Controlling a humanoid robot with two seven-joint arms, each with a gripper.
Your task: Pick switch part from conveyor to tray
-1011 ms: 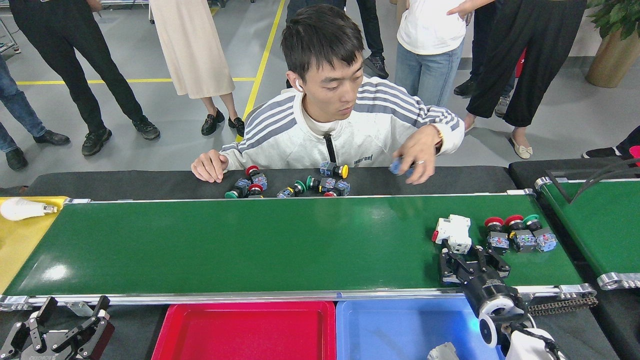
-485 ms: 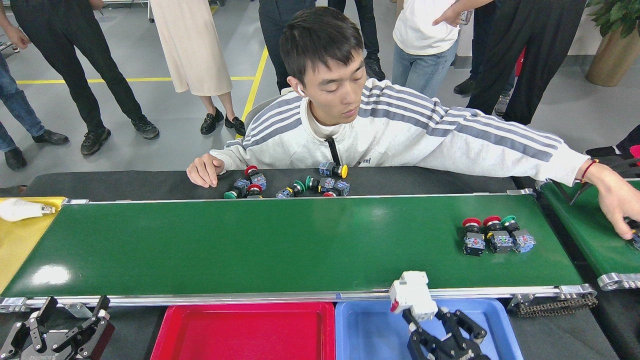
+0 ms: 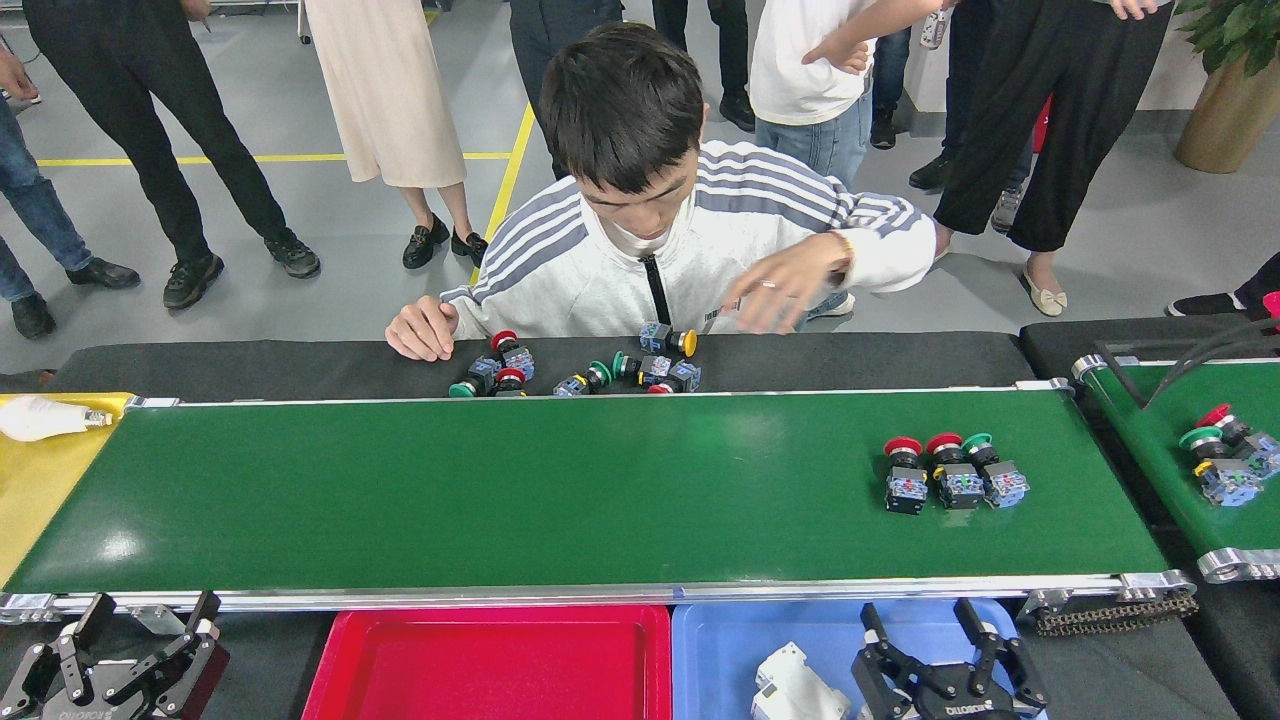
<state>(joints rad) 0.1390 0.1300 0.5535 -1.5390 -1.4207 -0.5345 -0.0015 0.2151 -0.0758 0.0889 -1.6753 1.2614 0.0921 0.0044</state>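
The white switch part (image 3: 792, 688) that the right end effector (image 3: 945, 668) carried over the conveyor (image 3: 560, 490) half a second ago now lies in the blue tray (image 3: 720, 650). The fingers are spread and released beside it, so this delivery looks done. Three push buttons (image 3: 955, 473) have moved left on the belt. The red tray (image 3: 490, 665) holds nothing. The left end effector (image 3: 115, 665) rests open.

Three push-button switches (image 3: 955, 473) sit in a row on the conveyor (image 3: 560, 490). Two more (image 3: 1225, 455) lie on the second green belt (image 3: 1160, 440). Two white switch parts lie in the blue tray (image 3: 740, 650); one red tray (image 3: 490, 665) sits beside it. One light bulb (image 3: 45, 418) lies at left.
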